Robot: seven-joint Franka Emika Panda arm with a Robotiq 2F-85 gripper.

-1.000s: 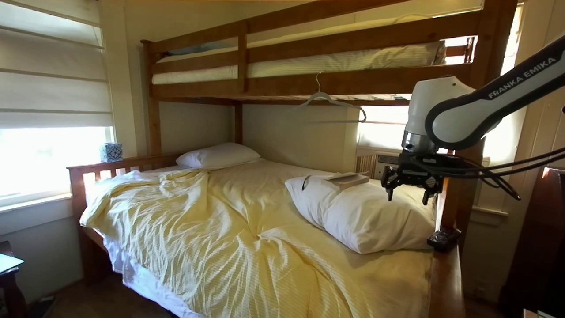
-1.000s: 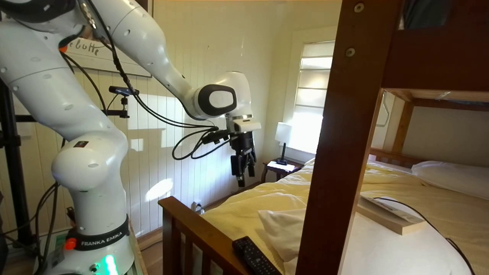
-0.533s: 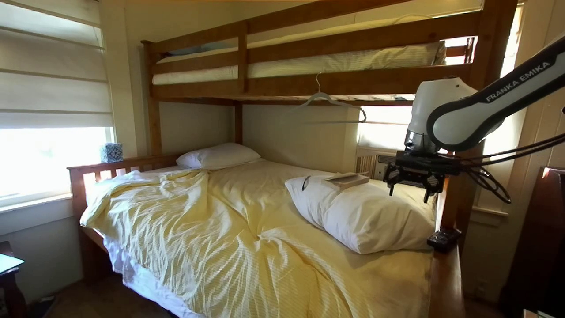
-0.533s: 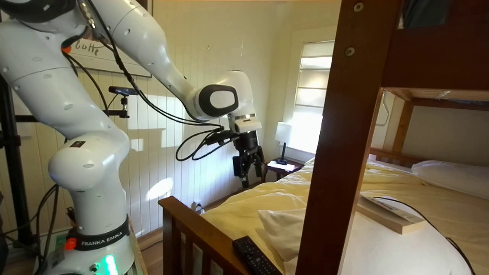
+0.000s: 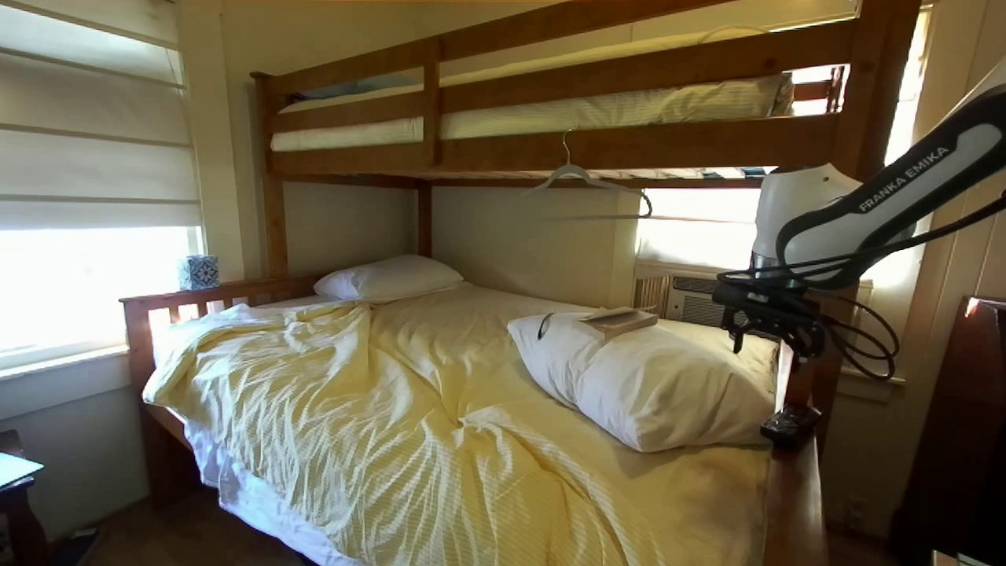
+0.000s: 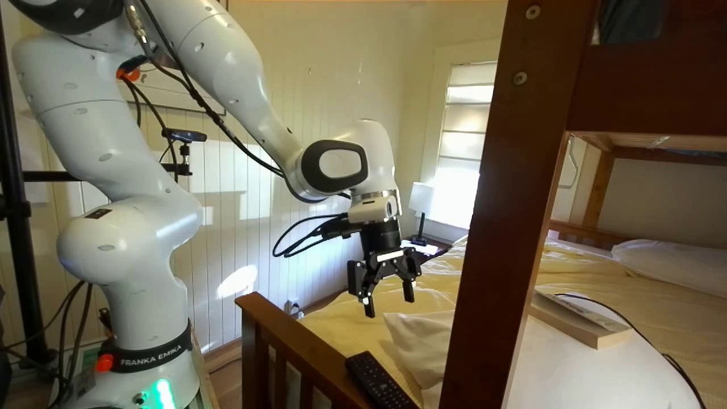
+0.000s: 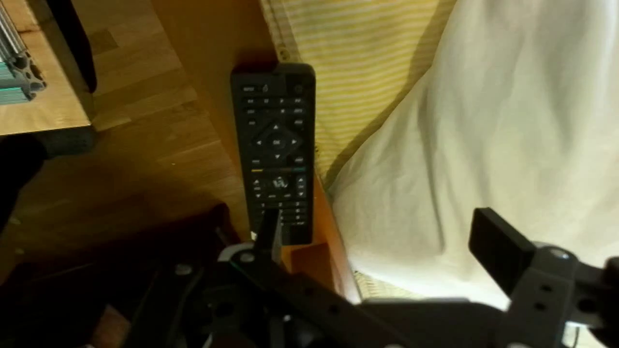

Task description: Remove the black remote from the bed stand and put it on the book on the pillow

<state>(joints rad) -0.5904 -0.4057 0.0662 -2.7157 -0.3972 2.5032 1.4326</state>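
Note:
The black remote (image 7: 274,145) lies on the wooden bed-end rail (image 6: 284,326), beside the pillow; it also shows in both exterior views (image 5: 790,425) (image 6: 379,379). The large white pillow (image 5: 652,385) lies on the bed and fills the right of the wrist view (image 7: 411,193). The book (image 5: 621,321) lies on top of the pillow, also in an exterior view (image 6: 579,318). My gripper (image 6: 389,307) is open and empty, fingers pointing down, above the rail and pillow side. In the wrist view the left finger of the gripper (image 7: 379,224) overlaps the remote's lower end, without visible contact.
A thick wooden bunk post (image 6: 494,204) stands between the remote and the book. A dark cord (image 6: 619,318) runs over the book and pillow. The upper bunk (image 5: 550,149) and a hanger (image 5: 567,169) are overhead. A smaller pillow (image 5: 389,277) lies at the far end.
My gripper has come down and towards the remote's rail, and it has turned about its vertical axis, so both fingers now show spread apart. The remote, book and pillow have not moved.

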